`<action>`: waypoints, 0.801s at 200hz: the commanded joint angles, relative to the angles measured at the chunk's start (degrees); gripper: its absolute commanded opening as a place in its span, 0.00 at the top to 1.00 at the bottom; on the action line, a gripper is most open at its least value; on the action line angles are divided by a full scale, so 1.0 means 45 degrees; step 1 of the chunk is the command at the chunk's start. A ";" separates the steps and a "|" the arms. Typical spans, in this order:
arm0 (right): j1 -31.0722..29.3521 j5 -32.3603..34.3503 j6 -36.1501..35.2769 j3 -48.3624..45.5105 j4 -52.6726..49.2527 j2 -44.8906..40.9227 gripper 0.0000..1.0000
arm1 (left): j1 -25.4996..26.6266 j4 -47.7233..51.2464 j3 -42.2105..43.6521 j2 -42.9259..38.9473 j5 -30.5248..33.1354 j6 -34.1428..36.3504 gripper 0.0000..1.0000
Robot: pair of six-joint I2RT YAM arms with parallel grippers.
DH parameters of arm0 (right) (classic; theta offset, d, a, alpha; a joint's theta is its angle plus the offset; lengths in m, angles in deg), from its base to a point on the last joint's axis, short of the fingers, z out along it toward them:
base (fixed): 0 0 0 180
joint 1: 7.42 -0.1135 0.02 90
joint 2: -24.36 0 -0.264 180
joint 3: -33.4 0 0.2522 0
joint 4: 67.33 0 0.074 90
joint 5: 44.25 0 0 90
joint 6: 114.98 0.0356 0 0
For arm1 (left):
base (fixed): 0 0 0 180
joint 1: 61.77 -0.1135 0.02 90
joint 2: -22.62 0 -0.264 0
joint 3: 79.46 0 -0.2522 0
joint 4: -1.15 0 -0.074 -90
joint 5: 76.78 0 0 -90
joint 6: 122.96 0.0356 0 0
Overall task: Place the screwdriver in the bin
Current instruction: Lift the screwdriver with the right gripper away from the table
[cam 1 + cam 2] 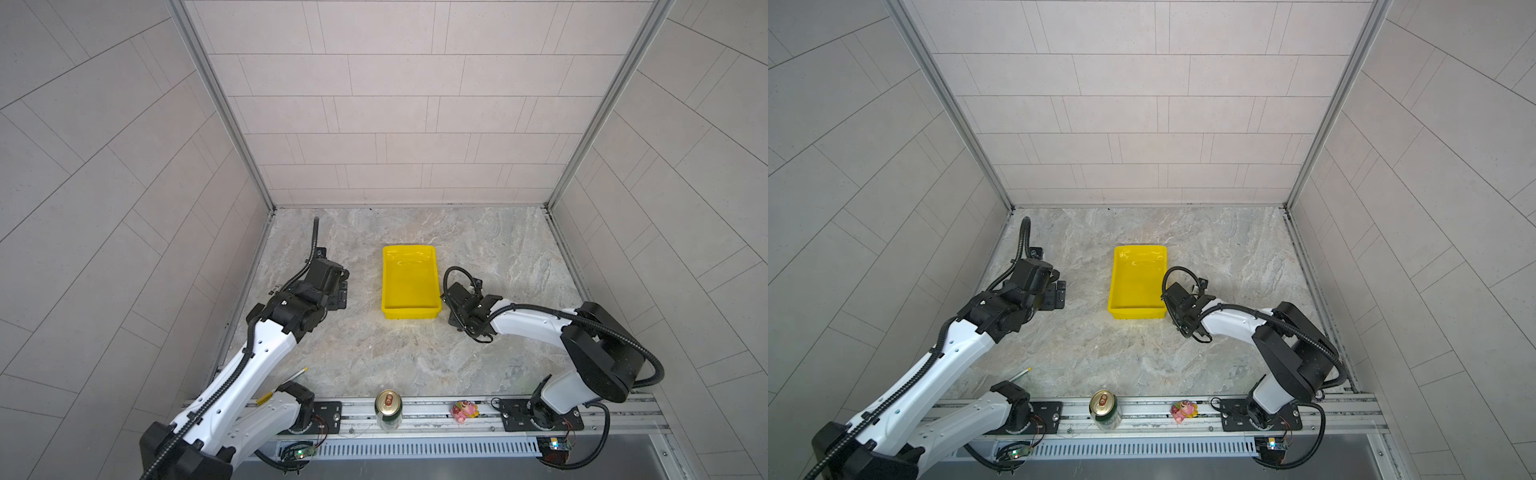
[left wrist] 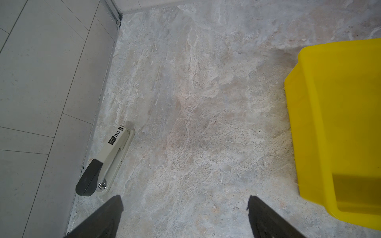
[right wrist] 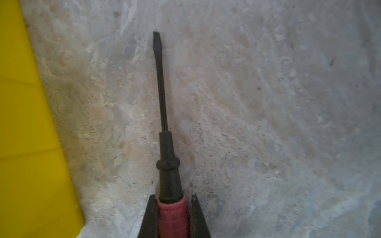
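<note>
The screwdriver [image 3: 165,148] has a red-pink handle and a thin black shaft, and lies low over the marble floor just right of the bin. My right gripper [image 3: 173,197] is shut on the handle, one finger on each side, with the shaft pointing forward. In both top views the right gripper [image 1: 459,309] [image 1: 1177,309] sits beside the bin's near right corner and hides the screwdriver. The bright yellow bin [image 1: 409,309] [image 1: 1136,312] [image 2: 334,123] [image 3: 24,144] holds nothing. My left gripper [image 2: 185,197] [image 1: 340,293] is open over bare floor, left of the bin.
A beige and black stapler [image 2: 107,162] lies along the left wall. A drink can [image 1: 388,409] and a pink toy [image 1: 464,411] stand on the front rail. A silver stick with a yellow tip [image 1: 297,374] lies near the left arm's base. Walls close in three sides.
</note>
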State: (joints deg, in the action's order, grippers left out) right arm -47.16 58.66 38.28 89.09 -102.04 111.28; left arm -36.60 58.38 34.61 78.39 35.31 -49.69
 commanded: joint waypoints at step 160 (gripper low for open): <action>0.0044 0.1365 -0.0799 -0.1506 -0.4625 -0.6930 1.00 | -0.0033 -0.0177 -0.0457 -0.0170 -0.1113 -0.0213 0.00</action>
State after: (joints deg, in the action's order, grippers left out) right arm -47.12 63.16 36.36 80.81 -117.01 82.36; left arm -36.60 57.94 34.61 77.51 30.74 -49.95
